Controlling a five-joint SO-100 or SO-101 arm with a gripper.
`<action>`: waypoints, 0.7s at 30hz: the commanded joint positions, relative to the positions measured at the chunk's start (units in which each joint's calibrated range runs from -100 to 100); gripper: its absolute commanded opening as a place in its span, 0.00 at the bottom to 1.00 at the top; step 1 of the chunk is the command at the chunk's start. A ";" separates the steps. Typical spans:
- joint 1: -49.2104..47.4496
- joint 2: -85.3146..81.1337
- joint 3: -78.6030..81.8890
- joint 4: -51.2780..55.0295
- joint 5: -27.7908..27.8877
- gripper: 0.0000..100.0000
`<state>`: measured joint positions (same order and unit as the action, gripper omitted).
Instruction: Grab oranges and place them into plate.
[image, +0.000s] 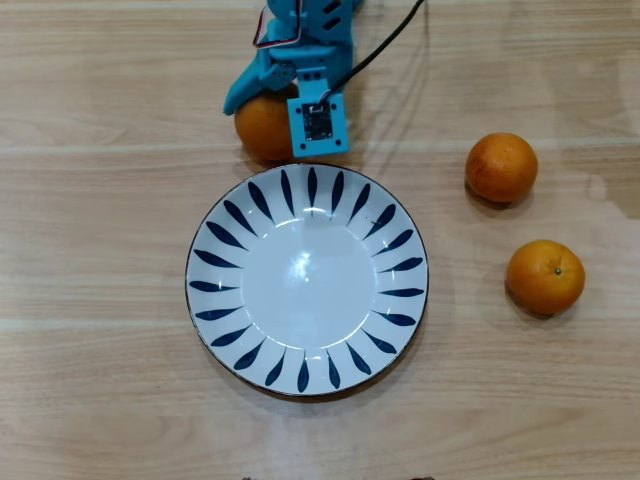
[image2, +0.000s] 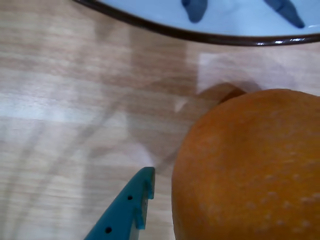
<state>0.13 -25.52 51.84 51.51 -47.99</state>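
Jaws (image: 268, 118): positioned over one orange (image: 262, 128) just beyond the plate's (image: 305, 378) upper rim in the overhead view; one teal fingertip (image2: 142, 187) is seen beside the fruit in the wrist view (jaws open). Two more oranges (image: 501, 167) (image: 544, 276) are laid on the wooden worktop (image: 100, 300), right of the empty plate.

One orange (image: 262, 128) is seen just beyond the plate (image: 306, 279), far side; two oranges (image: 501, 167) (image: 545, 276) are set right.
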 joint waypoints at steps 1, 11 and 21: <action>1.73 0.24 0.45 -1.70 0.11 0.46; 3.02 0.24 1.63 -1.61 0.27 0.36; 3.02 -0.60 0.27 -0.93 0.27 0.30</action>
<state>3.17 -25.52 53.61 50.65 -47.94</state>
